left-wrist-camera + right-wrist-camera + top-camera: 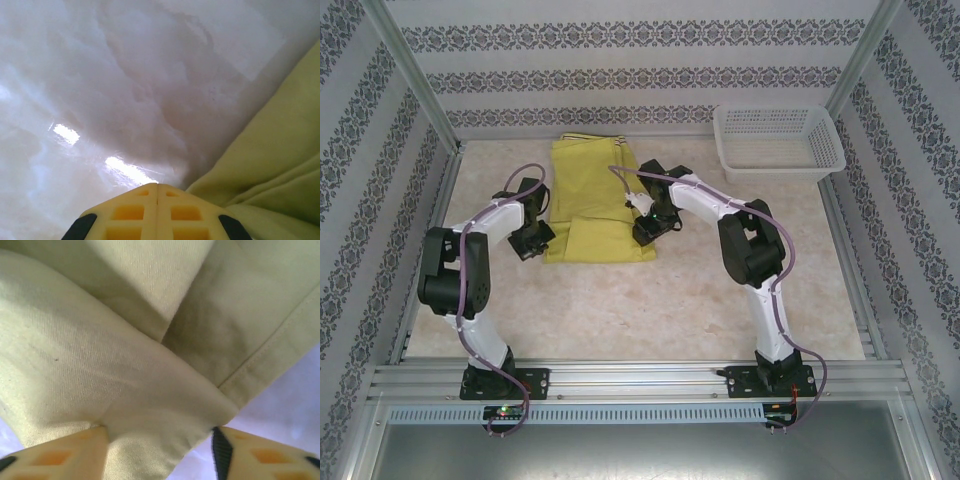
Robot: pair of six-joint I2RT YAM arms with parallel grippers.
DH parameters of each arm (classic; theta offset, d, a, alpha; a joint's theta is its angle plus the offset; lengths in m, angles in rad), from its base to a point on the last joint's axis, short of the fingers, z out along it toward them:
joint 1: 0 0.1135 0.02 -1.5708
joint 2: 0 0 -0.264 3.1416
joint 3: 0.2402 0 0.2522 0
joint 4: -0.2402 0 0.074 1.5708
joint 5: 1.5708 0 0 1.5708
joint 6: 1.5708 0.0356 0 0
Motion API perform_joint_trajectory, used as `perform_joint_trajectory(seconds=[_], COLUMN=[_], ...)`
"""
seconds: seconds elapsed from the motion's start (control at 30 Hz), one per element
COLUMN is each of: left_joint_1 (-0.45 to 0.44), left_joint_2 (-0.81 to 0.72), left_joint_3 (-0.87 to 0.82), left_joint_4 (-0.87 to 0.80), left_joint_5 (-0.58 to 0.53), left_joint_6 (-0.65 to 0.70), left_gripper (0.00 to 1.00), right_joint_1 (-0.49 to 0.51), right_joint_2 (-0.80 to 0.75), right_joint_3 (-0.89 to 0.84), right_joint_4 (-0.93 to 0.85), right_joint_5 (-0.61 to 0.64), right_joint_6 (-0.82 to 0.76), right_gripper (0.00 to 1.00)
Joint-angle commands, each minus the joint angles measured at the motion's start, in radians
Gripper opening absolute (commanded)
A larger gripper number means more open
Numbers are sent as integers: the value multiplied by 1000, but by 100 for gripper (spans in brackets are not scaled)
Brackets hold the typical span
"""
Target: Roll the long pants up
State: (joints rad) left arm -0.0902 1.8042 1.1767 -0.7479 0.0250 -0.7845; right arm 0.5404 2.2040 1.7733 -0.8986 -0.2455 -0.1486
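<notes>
The long pants (595,195) lie flat on the pale marbled table (650,300), a mustard-lime cloth folded into a narrow strip that runs away from the arms toward the back wall. At the near end a broader band of the cloth lies across the strip, and the two grippers sit at that band's two corners.

The left gripper (532,240) is at the left near corner. In its wrist view the yellow fingers (127,212) are pressed together tip to tip, with nothing seen between them. The bare table is ahead of them, and the edge of the pants (270,165) lies just to the right of the tips in soft layered folds.

The right gripper (648,230) is on the right near corner. In its wrist view the right gripper (157,430) has its fingers (55,457) spread apart with a rounded fold of the pants (100,365) between them. The left finger touches the cloth; a sliver of table shows between the fold and the right finger. Beyond the tips the cloth has a fine twill weave, overlapping layers and a stitched hem (270,360) running off diagonally to the right.

A white mesh basket (780,170) stands well apart, beyond and to the right of the right gripper, in the far corner.
</notes>
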Motion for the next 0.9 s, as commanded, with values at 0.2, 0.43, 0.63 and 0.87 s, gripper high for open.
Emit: perform_joint_trajectory(seconds=[0.2, 0.43, 0.63, 0.87], left_joint_1=[5, 4, 4, 4], left_joint_2=[57, 67, 48, 28], left_joint_3=[91, 128, 136, 167], left_joint_4=[-15, -29, -50, -81], left_joint_5=[11, 24, 23, 17], left_joint_6=[27, 30, 30, 34], left_gripper=[0, 0, 0, 0], right_joint_1=[278, 424, 440, 447], right_joint_2=[-295, -248, -169, -76], right_joint_3=[-179, -275, -298, -261], right_joint_4=[127, 224, 321, 406], right_joint_5=[271, 511, 584, 625], right_joint_6=[17, -49, -91, -135], right_gripper=[75, 76, 76, 76])
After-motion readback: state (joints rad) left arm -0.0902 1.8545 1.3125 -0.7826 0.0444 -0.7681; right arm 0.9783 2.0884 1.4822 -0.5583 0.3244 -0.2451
